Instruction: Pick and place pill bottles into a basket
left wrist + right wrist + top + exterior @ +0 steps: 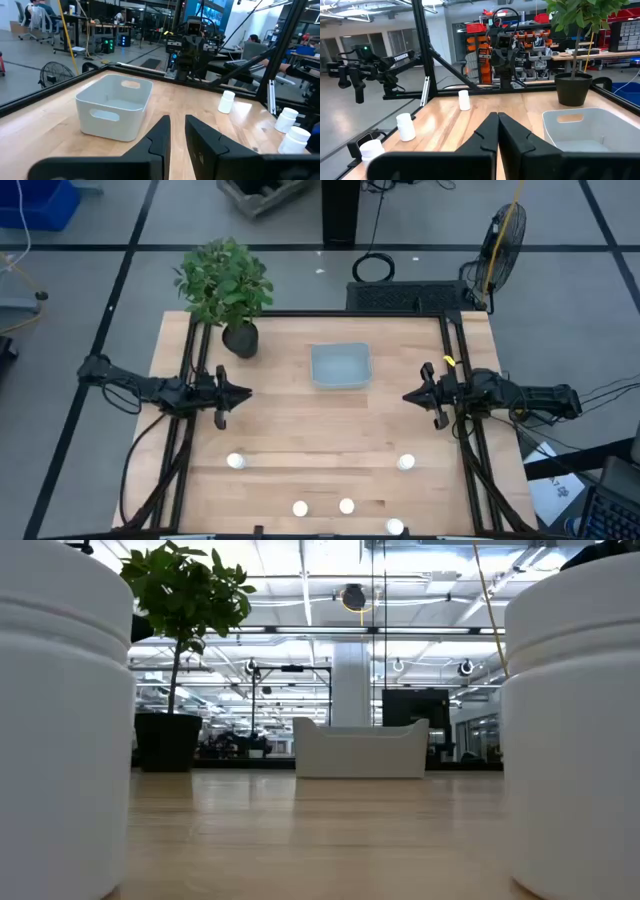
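Note:
Five small white pill bottles stand upright on the wooden table toward its near edge: (236, 461), (405, 463), (300, 508), (346, 505), (394, 527). Two of them loom close in the low view (60, 720) (575, 730). The pale blue-grey basket (340, 366) rests on its base at the table's far middle, also in the left wrist view (115, 107) and the right wrist view (590, 130). My left gripper (243, 392) hovers left of the basket, open by a narrow gap and empty. My right gripper (408, 395) hovers right of it, shut and empty.
A dark pot with a green plant (238, 338) stands at the far left, next to the basket. Black frame rails (190, 430) (462, 430) run along the table's left and right sides. Bare wood lies between the basket and the bottles.

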Available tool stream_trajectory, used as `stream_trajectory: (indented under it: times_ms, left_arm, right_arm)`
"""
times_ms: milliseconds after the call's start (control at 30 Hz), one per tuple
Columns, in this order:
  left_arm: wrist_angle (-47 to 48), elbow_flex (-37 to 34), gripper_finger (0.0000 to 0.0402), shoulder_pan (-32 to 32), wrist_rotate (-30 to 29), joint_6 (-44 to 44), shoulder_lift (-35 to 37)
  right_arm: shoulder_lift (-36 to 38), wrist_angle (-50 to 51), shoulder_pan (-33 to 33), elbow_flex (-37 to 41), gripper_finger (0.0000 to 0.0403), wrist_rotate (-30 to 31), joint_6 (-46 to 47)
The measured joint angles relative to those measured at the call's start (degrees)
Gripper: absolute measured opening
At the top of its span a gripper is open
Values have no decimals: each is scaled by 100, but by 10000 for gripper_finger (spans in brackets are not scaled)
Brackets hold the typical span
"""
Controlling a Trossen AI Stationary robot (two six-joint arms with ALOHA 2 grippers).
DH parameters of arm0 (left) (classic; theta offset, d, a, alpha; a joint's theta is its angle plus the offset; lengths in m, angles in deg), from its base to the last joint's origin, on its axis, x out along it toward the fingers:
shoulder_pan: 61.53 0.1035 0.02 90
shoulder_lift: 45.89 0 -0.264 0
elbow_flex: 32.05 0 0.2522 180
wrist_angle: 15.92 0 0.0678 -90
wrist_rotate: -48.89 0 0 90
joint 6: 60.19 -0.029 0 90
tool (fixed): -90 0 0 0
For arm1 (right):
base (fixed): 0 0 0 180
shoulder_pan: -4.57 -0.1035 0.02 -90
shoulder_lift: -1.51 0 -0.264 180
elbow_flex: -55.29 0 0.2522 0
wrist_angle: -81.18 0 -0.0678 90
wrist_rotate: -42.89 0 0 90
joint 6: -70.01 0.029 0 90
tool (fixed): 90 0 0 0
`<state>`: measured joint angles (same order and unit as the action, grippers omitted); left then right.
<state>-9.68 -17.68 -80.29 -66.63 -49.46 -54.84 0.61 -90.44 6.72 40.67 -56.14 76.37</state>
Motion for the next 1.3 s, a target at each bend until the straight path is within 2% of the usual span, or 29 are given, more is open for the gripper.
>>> stream_trajectory:
  times_ms: [967, 1033, 1167, 1300]
  left_arm:
    - [0, 0, 61, 0, 2, 2, 0]
    - [0, 0, 61, 0, 2, 0, 0]
    - [0, 1, 61, 0, 2, 0, 0]
    - [0, 2, 61, 0, 2, 2, 0]
  right_arm:
    - [1, 0, 0, 2, 0, 1, 0]
    - [-2, -112, 2, 0, 0, 92, -424]
    - [-1, -683, 13, 0, 0, 748, -2232]
    - [-1, -898, 13, 2, 0, 758, -3000]
